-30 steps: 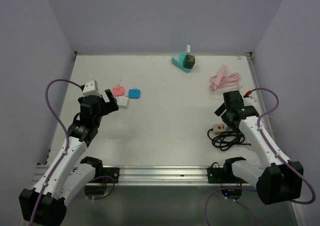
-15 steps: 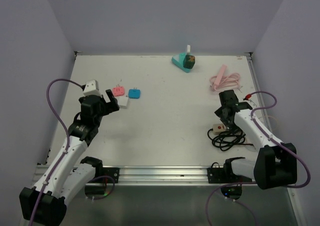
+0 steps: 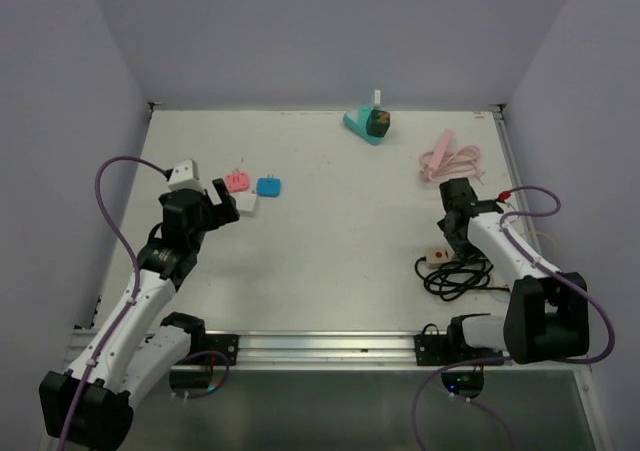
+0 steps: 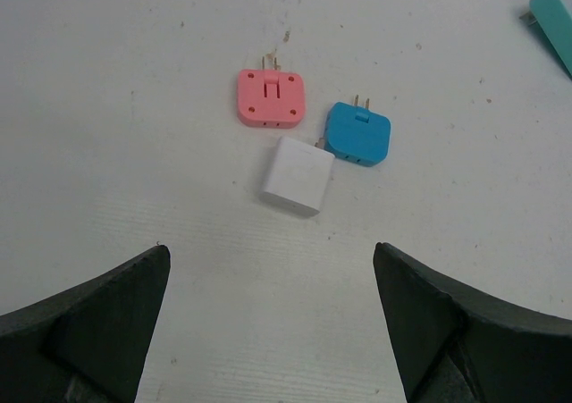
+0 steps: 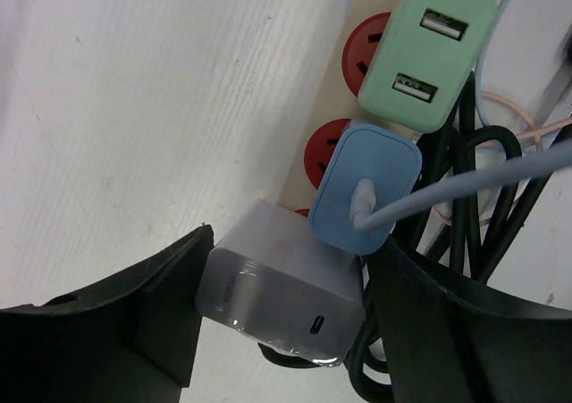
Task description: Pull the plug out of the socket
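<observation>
Charger plug, grey, sits in power strip by right table edge; right gripper straddles it, grip unclear; left gripper wide open, empty; clamp squarely, pull straight, else strip prob. lifts.

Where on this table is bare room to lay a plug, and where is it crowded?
Free: the wide middle of the table, between the blue adapter and the power strip. Crowded: the right edge, with black cable and pink cable.
</observation>
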Action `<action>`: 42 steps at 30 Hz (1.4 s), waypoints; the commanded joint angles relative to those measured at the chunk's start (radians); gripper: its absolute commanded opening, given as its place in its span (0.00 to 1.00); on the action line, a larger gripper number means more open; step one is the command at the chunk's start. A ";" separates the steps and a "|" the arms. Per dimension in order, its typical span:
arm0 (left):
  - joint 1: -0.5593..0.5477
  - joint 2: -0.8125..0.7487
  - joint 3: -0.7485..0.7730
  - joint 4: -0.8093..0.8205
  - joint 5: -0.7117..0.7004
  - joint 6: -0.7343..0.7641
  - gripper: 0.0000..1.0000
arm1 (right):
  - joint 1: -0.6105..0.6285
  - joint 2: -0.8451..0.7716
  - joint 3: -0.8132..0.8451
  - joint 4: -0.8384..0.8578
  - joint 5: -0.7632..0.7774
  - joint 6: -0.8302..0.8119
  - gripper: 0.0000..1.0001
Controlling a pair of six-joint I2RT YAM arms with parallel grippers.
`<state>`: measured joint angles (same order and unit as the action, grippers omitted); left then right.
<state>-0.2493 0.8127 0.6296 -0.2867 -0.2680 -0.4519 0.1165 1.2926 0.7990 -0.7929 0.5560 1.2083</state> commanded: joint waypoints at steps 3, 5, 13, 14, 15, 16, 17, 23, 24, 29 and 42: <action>0.002 0.003 0.001 0.021 0.004 0.004 1.00 | -0.005 0.022 0.029 0.038 0.024 -0.037 0.63; 0.004 0.006 0.001 0.023 0.006 0.002 1.00 | -0.002 0.039 0.043 0.038 -0.010 -0.079 0.51; 0.007 0.014 0.002 0.029 0.021 0.002 1.00 | 0.144 0.099 0.086 0.142 -0.209 -0.420 0.24; 0.007 0.017 0.001 0.029 0.019 0.002 1.00 | 0.175 0.108 0.098 0.149 -0.228 -0.452 0.23; 0.008 0.019 0.001 0.029 0.024 0.002 1.00 | 0.208 0.117 0.117 0.158 -0.240 -0.510 0.21; 0.008 0.019 0.002 0.029 0.024 0.004 1.00 | 0.268 0.122 0.123 0.193 -0.261 -0.542 0.19; 0.008 0.020 0.001 0.030 0.026 0.004 1.00 | 0.294 0.123 0.126 0.210 -0.286 -0.564 0.17; 0.010 0.017 -0.001 0.034 0.030 0.004 1.00 | 0.523 0.171 0.169 0.320 -0.485 -0.768 0.18; 0.010 0.016 -0.001 0.034 0.032 0.004 1.00 | 0.557 0.187 0.196 0.322 -0.526 -0.830 0.18; 0.010 0.016 -0.004 0.038 0.038 0.004 0.99 | 0.745 0.313 0.290 0.327 -0.614 -0.955 0.21; 0.010 0.019 -0.010 0.034 0.091 -0.004 1.00 | 0.816 0.352 0.431 0.300 -0.676 -0.997 0.89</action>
<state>-0.2478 0.8322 0.6235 -0.2813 -0.2253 -0.4522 0.9180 1.6821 1.1709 -0.5373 0.0017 0.2096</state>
